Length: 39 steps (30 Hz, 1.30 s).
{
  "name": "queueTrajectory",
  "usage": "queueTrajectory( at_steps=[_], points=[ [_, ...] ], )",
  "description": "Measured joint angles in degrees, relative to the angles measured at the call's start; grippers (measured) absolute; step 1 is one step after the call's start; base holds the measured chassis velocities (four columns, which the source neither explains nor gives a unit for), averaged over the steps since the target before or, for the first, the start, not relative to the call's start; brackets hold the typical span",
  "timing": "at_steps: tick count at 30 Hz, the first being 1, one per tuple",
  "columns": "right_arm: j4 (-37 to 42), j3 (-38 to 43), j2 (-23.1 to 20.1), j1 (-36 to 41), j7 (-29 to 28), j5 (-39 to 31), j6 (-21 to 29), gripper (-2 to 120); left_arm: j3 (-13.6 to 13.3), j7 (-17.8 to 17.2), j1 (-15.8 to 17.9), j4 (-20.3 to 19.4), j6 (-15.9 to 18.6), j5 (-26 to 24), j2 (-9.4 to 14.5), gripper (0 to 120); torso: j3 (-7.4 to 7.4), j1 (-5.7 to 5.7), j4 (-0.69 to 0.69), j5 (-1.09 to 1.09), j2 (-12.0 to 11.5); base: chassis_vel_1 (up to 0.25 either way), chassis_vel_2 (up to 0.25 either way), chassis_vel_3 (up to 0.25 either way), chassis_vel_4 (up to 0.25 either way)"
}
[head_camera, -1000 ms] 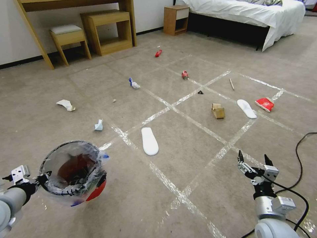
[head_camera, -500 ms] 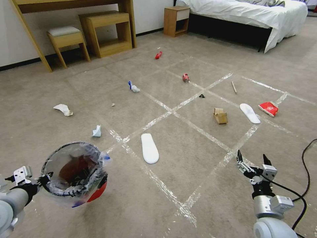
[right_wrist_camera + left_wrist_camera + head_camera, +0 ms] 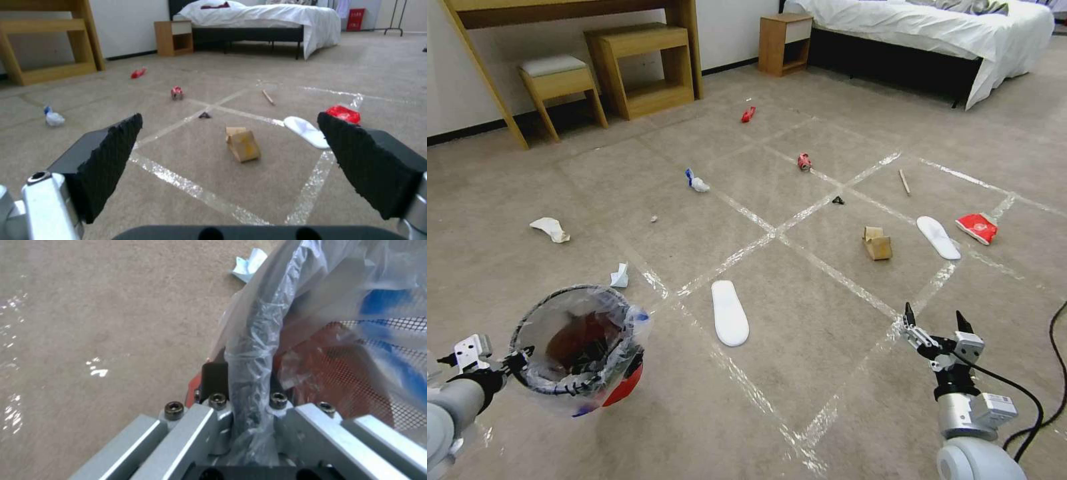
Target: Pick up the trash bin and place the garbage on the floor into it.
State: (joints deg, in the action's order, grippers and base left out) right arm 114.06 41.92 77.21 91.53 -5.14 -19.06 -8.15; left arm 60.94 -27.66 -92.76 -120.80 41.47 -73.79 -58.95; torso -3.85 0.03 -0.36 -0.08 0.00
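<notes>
Camera has advanced w/ the base since the earlier frames: floor (image 3: 800, 373) litter sits lower and more spread out in the head view, while both arms hold the same pose. Left gripper (image 3: 247, 388) pinches the dark rim of the trash bin (image 3: 579, 347), carried off the carpet at lower left. Bin: small, round, red mesh wall, clear bag liner w/ blue patches folded over the rim. Right gripper (image 3: 935, 325), fingers spread wide, hovers empty at lower right. Garbage on the taped grid: white slipper sole (image 3: 729, 312) near centre, cardboard box (image 3: 878, 243), 2nd sole (image 3: 938, 237) just beside a red wrapper (image 3: 978, 228), thin stick (image 3: 904, 181), red can (image 3: 804, 161), white-and-blue wad (image 3: 696, 181).
</notes>
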Motion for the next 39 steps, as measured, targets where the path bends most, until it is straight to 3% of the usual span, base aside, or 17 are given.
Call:
queueTrajectory(
  at_steps=[20, 26, 29, 31, 33, 37, 39],
  points=[
    [0.02, -1.63, -1.02, -0.74, -1.19, -1.23, 1.28, 100, -0.4, 0.22, -0.39, 0.32, -0.39, 1.18, -0.53, 1, -0.01, 0.0, 0.0, 0.0, 0.0, -0.074, 0.078, 0.083, -0.077],
    [1.46, -4.85, -3.37, -2.29, -4.4, -7.57, 8.32, 100, -1.12, 0.22, -0.18, 0.62, -0.39, 1.82, -0.74, 1, 0.0, -0.01, 0.01, 0.0, 0.0, 0.0, 0.0, 0.0, 0.0],
    [2.99, -8.12, -5.68, -3.9, -8.03, -14.05, 15.65, 100, -1.79, 0.09, 0.05, 0.86, -0.39, 2.41, -0.97, 1, 0.0, -0.01, 0.0, 0.0, 0.0, 0.0, 0.0, 0.0, 0.0],
    [3.22, -8.54, -5.91, -4.12, -8.62, -14.8, 16.49, 100, -1.85, 0.08, 0.05, 0.86, -0.39, 2.46, -1.02, 1, 0.0, -0.01, 0.0, 0.0, 0.0, 0.0, 0.0, 0.0, 0.0],
    [3.77, -11.97, -7.38, -6.55, -12.91, -20.66, 22.77, 100, -2.21, -0.06, 0.16, 0.92, -0.39, 2.88, -1.4, 1, 0.0, 0.0, 0.0, 0.0, 0.0, 0.0, 0.0, 0.0, 0.0],
    [3.13, -15.27, -8.64, -8.88, -16.41, -25.2, 26.39, 100, -2.37, -0.17, 0.25, 0.99, -0.39, 3.19, -1.83, 1, -0.01, -0.01, 0.01, 0.0, 0.0, 0.0, 0.0, 0.0, 0.0],
    [1.87, -18.95, -9.85, -11.43, -20.9, -30.36, 30.15, 100, -2.35, -0.23, 0.18, 1.14, -0.4, 3.44, -2.22, 1, 0.0, -0.01, -0.01, 0.0, 0.0, 0.0, 0.0, 0.0, 0.0]
  ],
)
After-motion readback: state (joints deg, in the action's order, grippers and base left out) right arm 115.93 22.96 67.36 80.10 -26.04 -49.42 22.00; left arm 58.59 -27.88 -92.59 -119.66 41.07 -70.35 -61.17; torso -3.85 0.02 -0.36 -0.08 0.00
